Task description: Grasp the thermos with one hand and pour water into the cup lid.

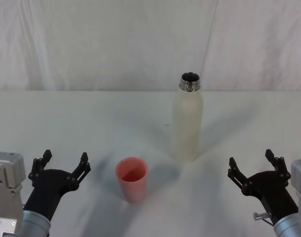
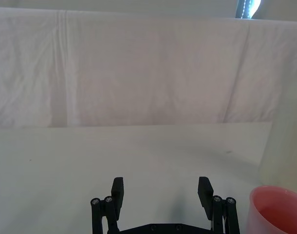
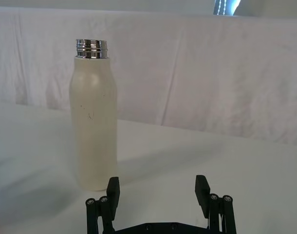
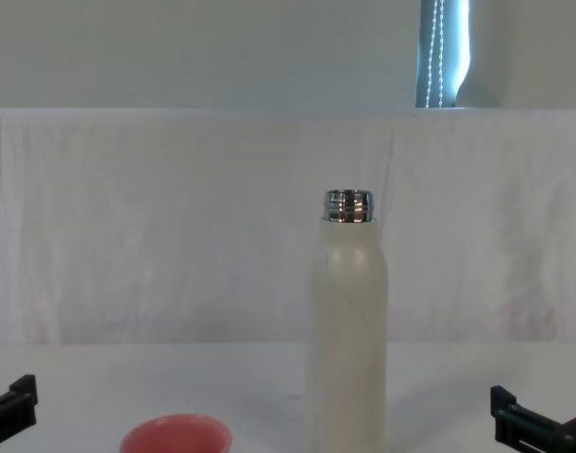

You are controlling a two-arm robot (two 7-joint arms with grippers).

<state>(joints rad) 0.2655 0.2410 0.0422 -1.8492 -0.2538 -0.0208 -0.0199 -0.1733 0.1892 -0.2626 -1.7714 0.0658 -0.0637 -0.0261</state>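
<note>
The cream-white thermos [image 1: 187, 120] stands upright and uncapped near the table's middle, a little right of centre; it also rises in the chest view [image 4: 348, 330] and the right wrist view [image 3: 94, 124]. The salmon-pink cup lid [image 1: 131, 179] sits upright in front of it and to its left, and its rim shows in the left wrist view [image 2: 277, 210]. My left gripper [image 1: 64, 162] rests open at the near left, apart from the cup lid. My right gripper [image 1: 253, 163] rests open at the near right, short of the thermos, with nothing between its fingers.
A white cloth covers the table [image 1: 81, 123] and hangs as a backdrop [image 1: 91, 44] behind it. Bare cloth lies between each gripper and the two objects.
</note>
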